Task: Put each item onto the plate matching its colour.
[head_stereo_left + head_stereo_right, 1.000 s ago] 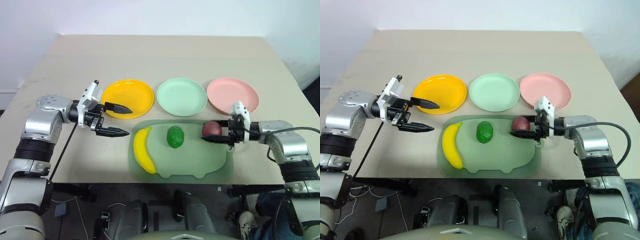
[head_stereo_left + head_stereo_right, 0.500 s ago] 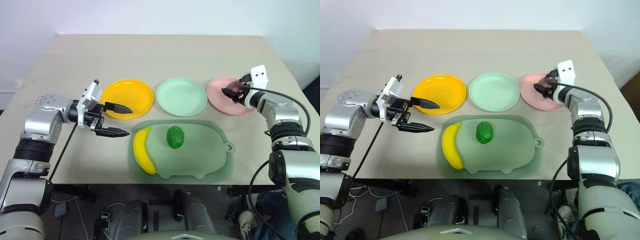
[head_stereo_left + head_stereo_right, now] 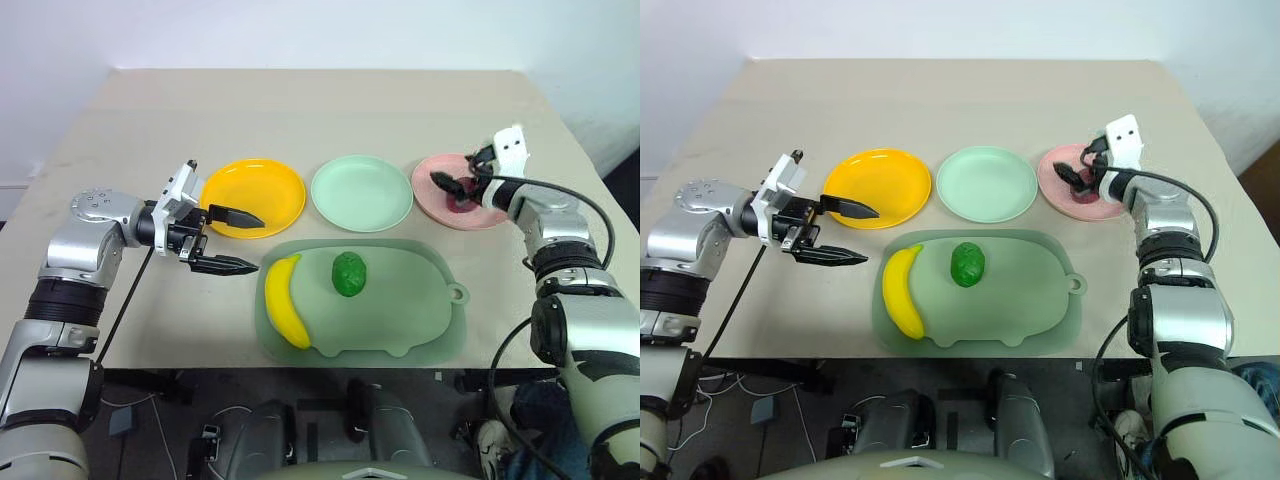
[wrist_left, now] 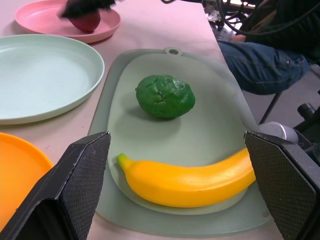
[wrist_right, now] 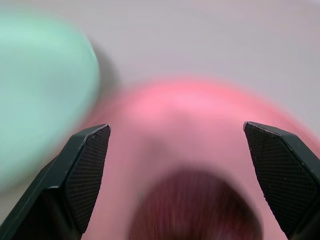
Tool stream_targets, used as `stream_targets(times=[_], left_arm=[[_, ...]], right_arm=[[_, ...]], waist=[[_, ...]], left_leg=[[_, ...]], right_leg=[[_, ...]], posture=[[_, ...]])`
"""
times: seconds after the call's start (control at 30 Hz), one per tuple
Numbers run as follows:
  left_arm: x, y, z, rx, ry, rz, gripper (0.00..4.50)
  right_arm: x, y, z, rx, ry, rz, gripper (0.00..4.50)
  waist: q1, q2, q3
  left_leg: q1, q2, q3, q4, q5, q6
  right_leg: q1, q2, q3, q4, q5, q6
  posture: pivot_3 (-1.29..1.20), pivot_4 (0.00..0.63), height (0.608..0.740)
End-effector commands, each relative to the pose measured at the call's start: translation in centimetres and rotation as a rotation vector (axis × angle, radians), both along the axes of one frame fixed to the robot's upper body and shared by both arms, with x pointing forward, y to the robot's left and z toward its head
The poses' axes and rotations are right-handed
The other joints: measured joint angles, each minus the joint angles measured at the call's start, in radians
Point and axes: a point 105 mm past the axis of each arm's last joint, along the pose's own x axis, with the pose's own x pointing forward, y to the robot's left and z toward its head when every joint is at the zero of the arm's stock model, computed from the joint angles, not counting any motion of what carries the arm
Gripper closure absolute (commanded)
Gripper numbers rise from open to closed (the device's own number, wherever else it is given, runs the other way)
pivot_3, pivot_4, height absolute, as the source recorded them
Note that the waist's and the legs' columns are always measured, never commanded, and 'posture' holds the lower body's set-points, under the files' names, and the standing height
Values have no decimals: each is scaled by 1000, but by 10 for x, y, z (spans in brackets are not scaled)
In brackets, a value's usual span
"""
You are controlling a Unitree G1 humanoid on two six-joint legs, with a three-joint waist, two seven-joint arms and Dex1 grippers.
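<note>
My right gripper [image 3: 1077, 178] stands with its jaws spread wide over the pink plate [image 3: 1058, 193], and the dark-red fruit [image 4: 85, 22] lies on that plate just below the fingers, free of them. My left gripper [image 3: 240, 240] also has its jaws wide apart and holds nothing; it hangs over the table [image 3: 300, 110] between the yellow-orange plate [image 3: 262, 190] and the green pig-shaped board [image 3: 420, 310]. On the board I see the banana [image 3: 285, 305] lying near the left edge and the bumpy green fruit [image 3: 348, 273] in the middle (the two are apart). The mint plate [image 3: 360, 192] sits between the other two plates.
</note>
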Motion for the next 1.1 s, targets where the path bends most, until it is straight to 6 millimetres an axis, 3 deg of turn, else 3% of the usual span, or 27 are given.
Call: stream_targets(times=[0.03,0.1,0.2,0.3,0.43,0.67,1.1], left_arm=[[0,2,11,-12,-51,-1,0],[-1,2,12,-13,-51,-5,0],[-1,1,12,-12,-54,-10,0],[-2,2,11,-8,-57,-9,0],[-2,2,10,-5,-56,-8,0],[-4,2,10,-4,-55,-13,0],[-5,4,11,0,-59,-8,0]], right_arm=[[-12,24,52,95,-197,179,19],[-31,49,48,132,-166,371,19],[-65,82,17,75,-40,611,19],[-92,108,-18,20,86,734,19],[-117,130,-38,12,156,835,19],[-138,149,-50,42,226,922,19],[-137,160,-69,-72,208,900,19]], waist=[[0,0,0],[2,0,0],[8,0,0],[11,0,0],[7,0,0],[8,0,0],[7,0,0]], left_leg=[[0,0,0,0,0,0],[0,0,0,0,0,0],[0,1,-1,0,0,0],[0,0,-2,1,0,0],[0,0,-2,2,0,0],[0,0,-2,2,0,0],[0,-1,-2,2,0,1]], right_leg=[[0,0,0,0,0,0],[0,0,0,0,0,0],[0,0,-1,0,0,0],[1,-1,-1,0,0,0],[1,0,-1,1,0,0],[1,0,-1,1,0,0],[1,0,-1,0,0,0]], posture=[[0,150,740],[0,150,740],[0,150,740],[0,150,740],[0,150,740],[0,150,740],[0,150,740]])
